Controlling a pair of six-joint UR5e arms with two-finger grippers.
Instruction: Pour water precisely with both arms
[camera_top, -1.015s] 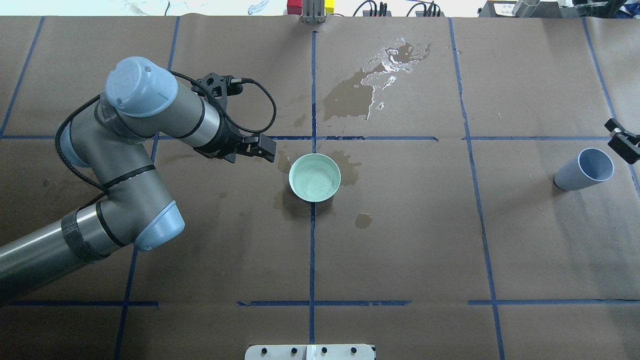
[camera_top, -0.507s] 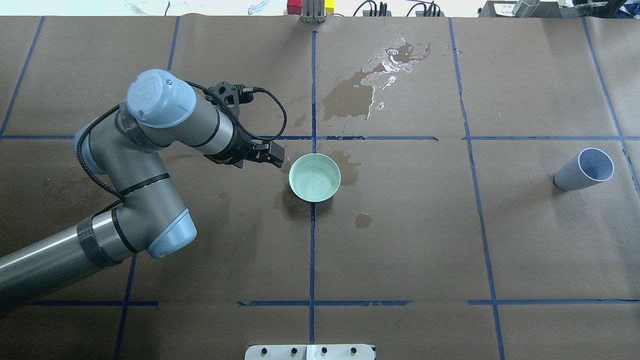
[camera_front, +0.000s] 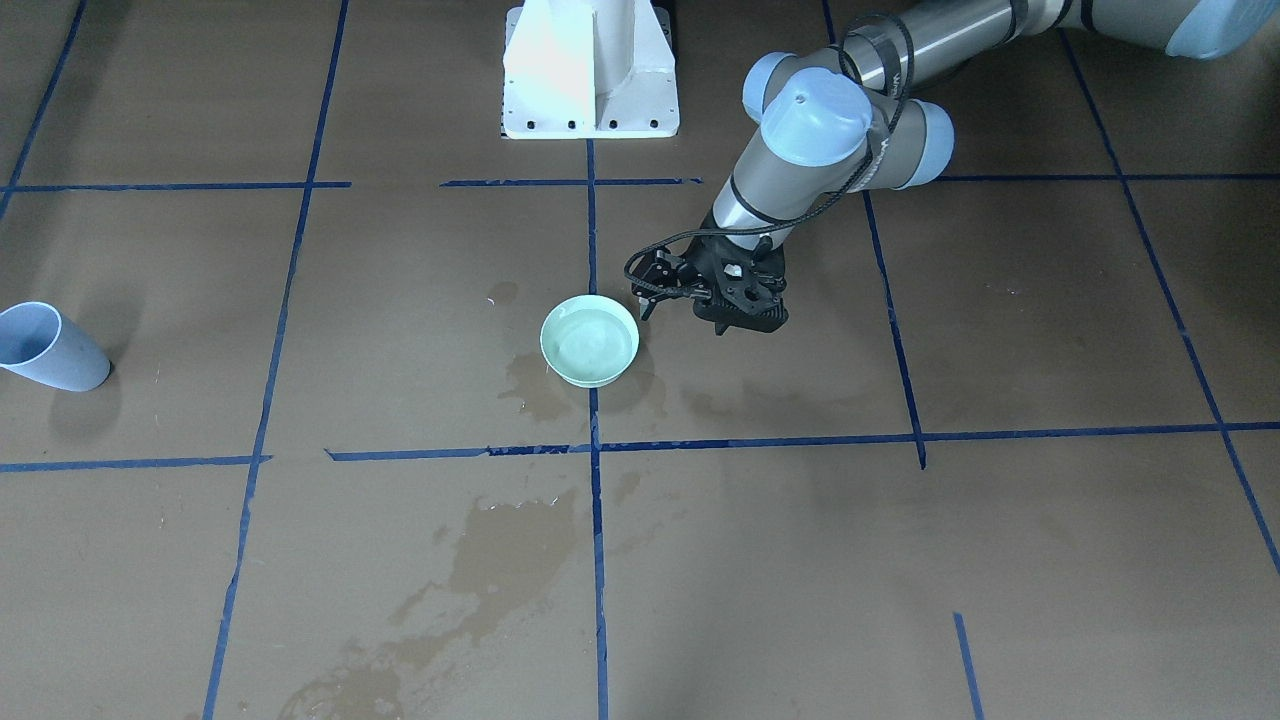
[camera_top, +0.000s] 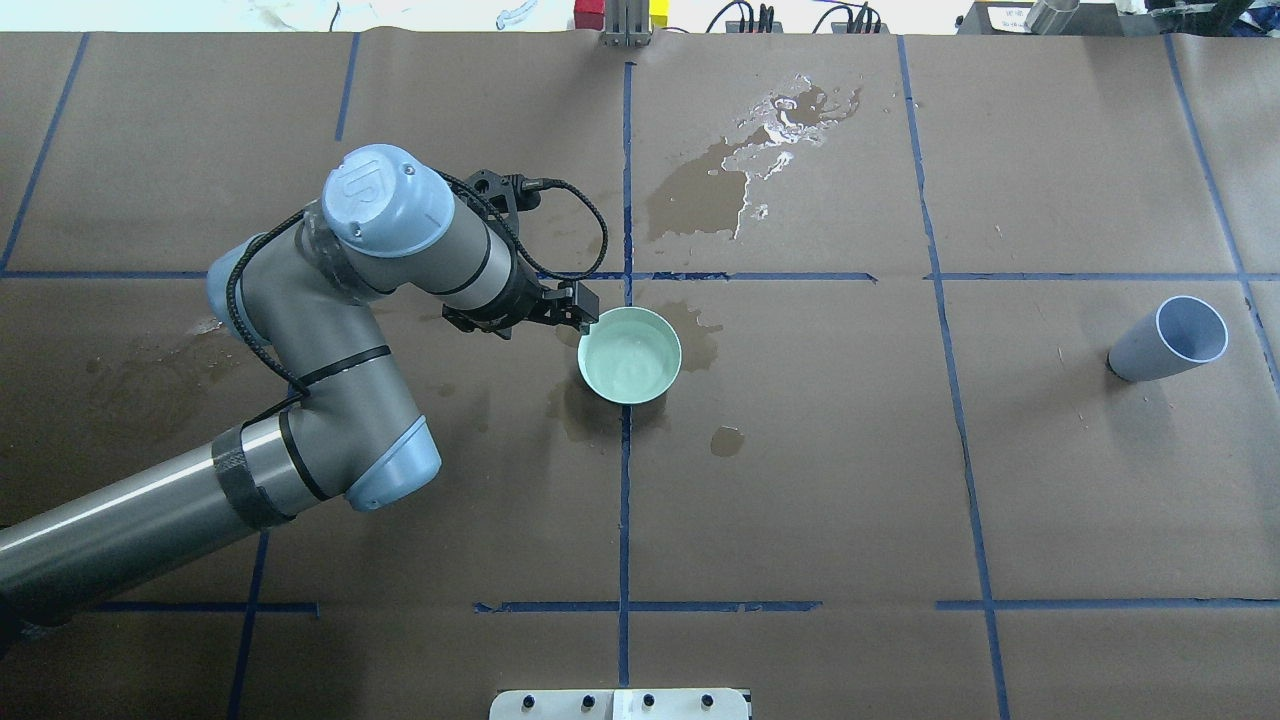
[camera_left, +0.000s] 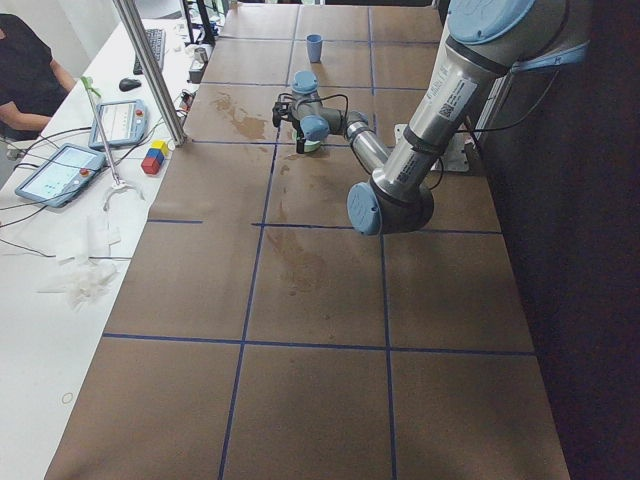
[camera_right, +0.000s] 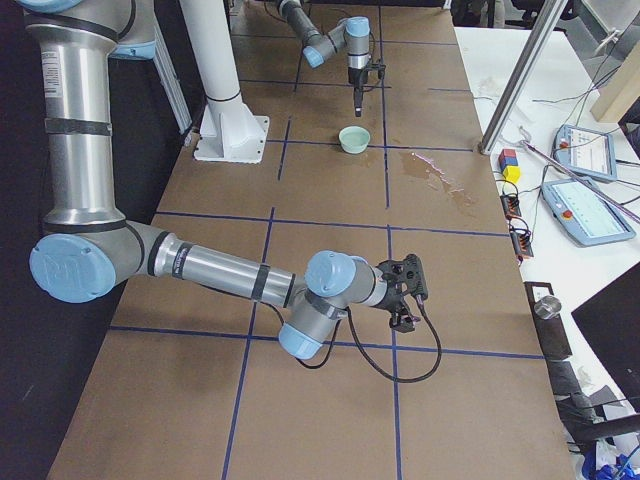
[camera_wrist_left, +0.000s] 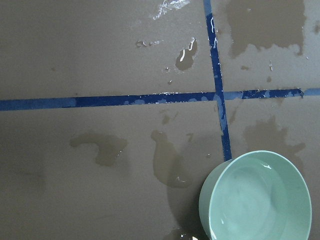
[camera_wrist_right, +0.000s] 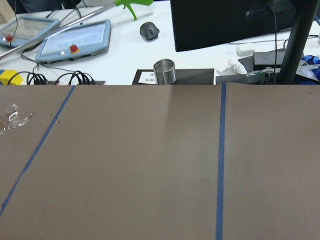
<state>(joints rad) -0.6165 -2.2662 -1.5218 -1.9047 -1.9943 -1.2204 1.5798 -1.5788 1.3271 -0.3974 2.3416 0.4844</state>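
A mint-green bowl (camera_top: 630, 355) (camera_front: 590, 342) sits at the table's middle, holding rippling clear water (camera_wrist_left: 250, 200). My left gripper (camera_top: 585, 302) (camera_front: 645, 303) is tilted down at the bowl's left rim, level with its far side. It looks open, with nothing held. A pale blue cup (camera_top: 1170, 338) (camera_front: 45, 347) stands alone at the far right of the table. My right gripper (camera_right: 410, 293) shows only in the exterior right view, well above the paper. It is open.
Dark wet stains ring the bowl, and a glistening puddle (camera_top: 785, 115) lies behind it. Blue tape lines grid the brown paper. The white pedestal (camera_front: 590, 70) is at the robot's side. A metal can (camera_wrist_right: 164, 71), tablets and a seated person (camera_left: 25, 70) are beyond the far edge.
My left arm has swung right, and its gripper has gone from clear of the bowl to its rim. The right gripper has left the overhead view's right edge.
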